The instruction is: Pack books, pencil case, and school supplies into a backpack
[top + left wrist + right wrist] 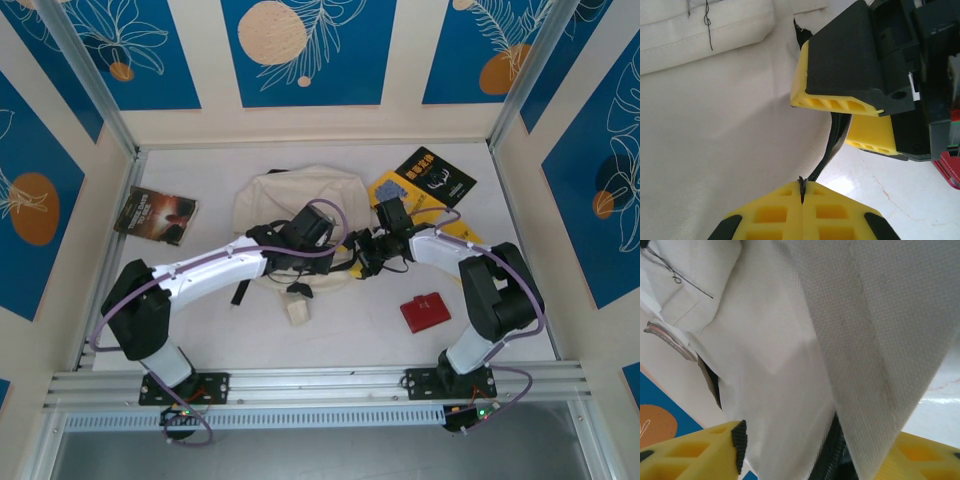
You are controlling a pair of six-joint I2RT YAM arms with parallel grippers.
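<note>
Though loose, backpack (780,340) within right gripper (810,460)

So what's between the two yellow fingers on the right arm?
Fabric of the backpack, with its dark zipper strip, passes between the fingers of the right gripper; the right wrist view shows it.

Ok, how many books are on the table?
3: a dark brown book left of the backpack, a black book at the far right, and a yellow book beside it, partly under the right arm. The backpack could hide more.
</note>
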